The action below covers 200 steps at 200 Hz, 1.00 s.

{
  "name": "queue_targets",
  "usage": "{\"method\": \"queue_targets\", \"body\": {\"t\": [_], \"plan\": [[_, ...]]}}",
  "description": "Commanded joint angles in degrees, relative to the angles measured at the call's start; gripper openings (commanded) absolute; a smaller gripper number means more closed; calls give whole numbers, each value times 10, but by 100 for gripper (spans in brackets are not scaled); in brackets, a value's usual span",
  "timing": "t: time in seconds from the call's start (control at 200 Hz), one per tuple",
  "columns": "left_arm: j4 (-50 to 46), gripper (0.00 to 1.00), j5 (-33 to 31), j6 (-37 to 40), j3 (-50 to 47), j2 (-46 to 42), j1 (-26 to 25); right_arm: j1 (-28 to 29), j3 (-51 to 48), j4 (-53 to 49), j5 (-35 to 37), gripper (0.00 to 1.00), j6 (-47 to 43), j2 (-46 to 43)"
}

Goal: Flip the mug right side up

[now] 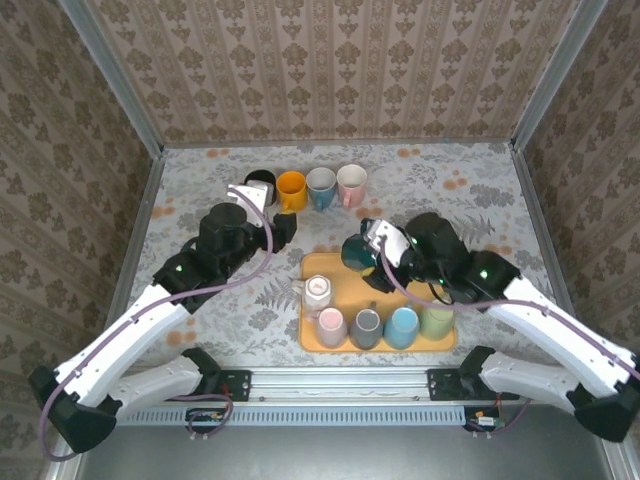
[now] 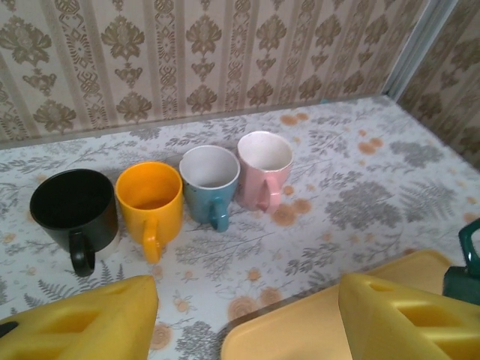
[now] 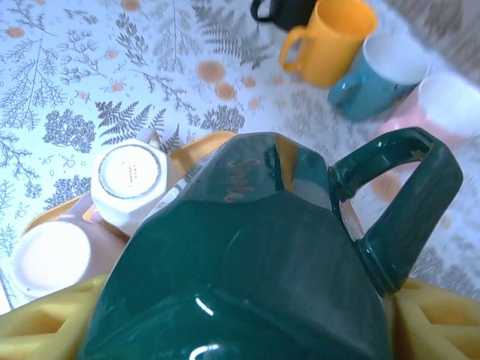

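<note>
I had the mug (image 3: 247, 277) clamped in the right gripper (image 1: 362, 250), above the tray (image 1: 335, 272). The left gripper (image 2: 244, 319) hung open.

walls (image 1: 330, 70): beige damask paper | table (image 1: 470, 190): pale fern-and-flower print | corner posts (image 1: 114, 75): grey metal

Top view looks down from behind; both close wrist views share the mug row (image 2: 208, 196).

Row of mugs (image 1: 308, 188) behind the tray (image 1: 350, 288), other mugs (image 1: 380, 326) on it
</note>
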Motion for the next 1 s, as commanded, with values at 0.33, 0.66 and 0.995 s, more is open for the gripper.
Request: {"method": "queue_targets", "body": {"t": [0.33, 0.66, 0.995], "plan": [[-64, 66, 193, -133, 57, -4, 20, 8, -64, 136, -8, 33, -352, -92], [57, 54, 460, -489, 24, 56, 77, 33, -91, 192, 126, 39, -711, -71], [214, 48, 555, -655, -51, 101, 68, 39, -90, 173, 113, 38, -762, -54]]}}
